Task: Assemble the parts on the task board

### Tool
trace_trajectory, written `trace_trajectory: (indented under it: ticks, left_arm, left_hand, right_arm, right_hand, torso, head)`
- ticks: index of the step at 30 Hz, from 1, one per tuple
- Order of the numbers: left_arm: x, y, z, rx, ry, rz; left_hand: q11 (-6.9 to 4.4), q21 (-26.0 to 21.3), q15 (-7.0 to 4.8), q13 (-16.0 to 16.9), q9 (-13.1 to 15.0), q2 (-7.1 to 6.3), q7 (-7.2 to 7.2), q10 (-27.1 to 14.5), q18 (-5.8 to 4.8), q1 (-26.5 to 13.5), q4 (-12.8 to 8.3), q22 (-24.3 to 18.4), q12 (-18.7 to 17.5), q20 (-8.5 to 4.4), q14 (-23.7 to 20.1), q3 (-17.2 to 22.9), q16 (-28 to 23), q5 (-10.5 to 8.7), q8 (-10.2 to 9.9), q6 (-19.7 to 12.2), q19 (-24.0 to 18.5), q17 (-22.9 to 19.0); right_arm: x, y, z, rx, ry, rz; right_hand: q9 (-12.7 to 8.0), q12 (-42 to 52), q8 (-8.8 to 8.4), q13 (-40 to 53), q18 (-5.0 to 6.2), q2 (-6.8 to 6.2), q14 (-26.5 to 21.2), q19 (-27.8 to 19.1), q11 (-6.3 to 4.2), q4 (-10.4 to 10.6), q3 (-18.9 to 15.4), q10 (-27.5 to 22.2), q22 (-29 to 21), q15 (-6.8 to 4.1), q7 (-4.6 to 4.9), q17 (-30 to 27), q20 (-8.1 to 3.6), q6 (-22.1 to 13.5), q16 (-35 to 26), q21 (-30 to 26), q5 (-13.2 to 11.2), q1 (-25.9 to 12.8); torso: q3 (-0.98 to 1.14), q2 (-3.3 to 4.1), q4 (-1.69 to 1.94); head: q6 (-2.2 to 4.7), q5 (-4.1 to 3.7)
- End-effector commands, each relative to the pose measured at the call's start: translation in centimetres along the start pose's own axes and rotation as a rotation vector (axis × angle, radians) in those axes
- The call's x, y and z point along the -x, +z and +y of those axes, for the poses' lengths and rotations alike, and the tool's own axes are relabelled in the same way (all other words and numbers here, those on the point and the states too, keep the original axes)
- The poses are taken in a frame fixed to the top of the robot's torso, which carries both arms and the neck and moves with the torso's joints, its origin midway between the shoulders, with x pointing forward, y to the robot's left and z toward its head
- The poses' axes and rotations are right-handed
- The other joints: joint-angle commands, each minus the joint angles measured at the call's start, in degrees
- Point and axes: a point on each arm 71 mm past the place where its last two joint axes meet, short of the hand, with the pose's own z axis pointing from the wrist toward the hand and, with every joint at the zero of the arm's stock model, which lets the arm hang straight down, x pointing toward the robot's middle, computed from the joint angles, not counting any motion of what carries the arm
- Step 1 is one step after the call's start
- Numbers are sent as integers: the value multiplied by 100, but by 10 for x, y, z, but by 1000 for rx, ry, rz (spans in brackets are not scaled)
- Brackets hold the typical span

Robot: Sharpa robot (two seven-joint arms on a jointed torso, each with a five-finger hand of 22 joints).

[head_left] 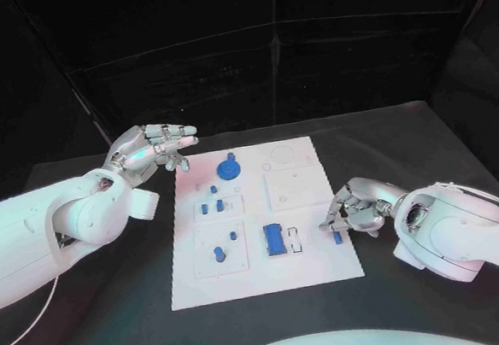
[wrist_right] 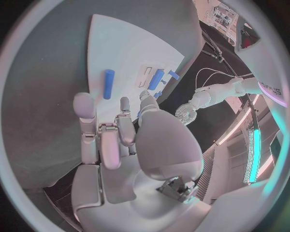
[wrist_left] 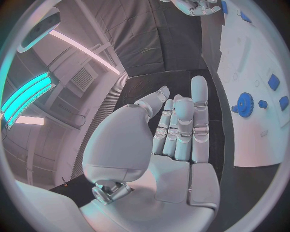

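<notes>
the left hand (head_left: 151, 148) hovers empty above the black table (head_left: 109, 329), fingers loosely apart, just off the far left corner of the white board (head_left: 269, 277). on the board, a blue gear (head_left: 228, 170) sits near the far edge, with small blue pieces (head_left: 220, 253) and a blue block (head_left: 274, 238) nearer. the right hand (head_left: 356, 208) hovers over the board's right edge, fingers curled by a small blue peg (head_left: 336, 237); whether it grips the peg cannot be told.

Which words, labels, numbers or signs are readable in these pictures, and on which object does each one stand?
Dark lettering on the left arm, in the right wrist view: too blurred to read.
The task board and the blue parts: no text visible.
</notes>
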Motion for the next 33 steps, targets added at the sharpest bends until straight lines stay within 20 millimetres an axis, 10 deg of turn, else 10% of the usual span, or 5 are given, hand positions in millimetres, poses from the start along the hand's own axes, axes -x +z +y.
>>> trace_trajectory:
  ticks: [1, 33]
  left_arm:
    - [-2, 1, -1, -7, -3, 12]
    - [-4, 4, 0, 0, -5, 21]
  left_hand:
    - [-7, -24, 5, 4, -7, 15, -9, -46, 72, -33, 12, -5, 33, 12, -16, -36, -2, 31, -3, -39, 44, 0]
    - [-5, -26, 7, 5, -6, 16, -7, -49, 72, -35, 13, -7, 38, 14, -22, -39, -8, 31, -1, -42, 44, -15]
  right_arm:
    - [5, 0, -6, -12, -42, -27]
    - [-8, 11, -9, -55, -229, 9]
  right_hand:
    - [-13, -33, -28, -112, 53, 9, 399, -25, 3, -64, 1, -37, -17, 9, 10, 490, 11, -20, -31, -20, 76, 66]
    - [-21, -119, -37, -185, 69, -154, 388, -68, -9, -79, -216, -70, -127, 0, -9, 434, 7, 101, -77, -109, -79, -24]
  torso:
    - [0, -4, -53]
    - [3, -8, -55]
  head:
    - [-15, -45]
    - [-57, -60]
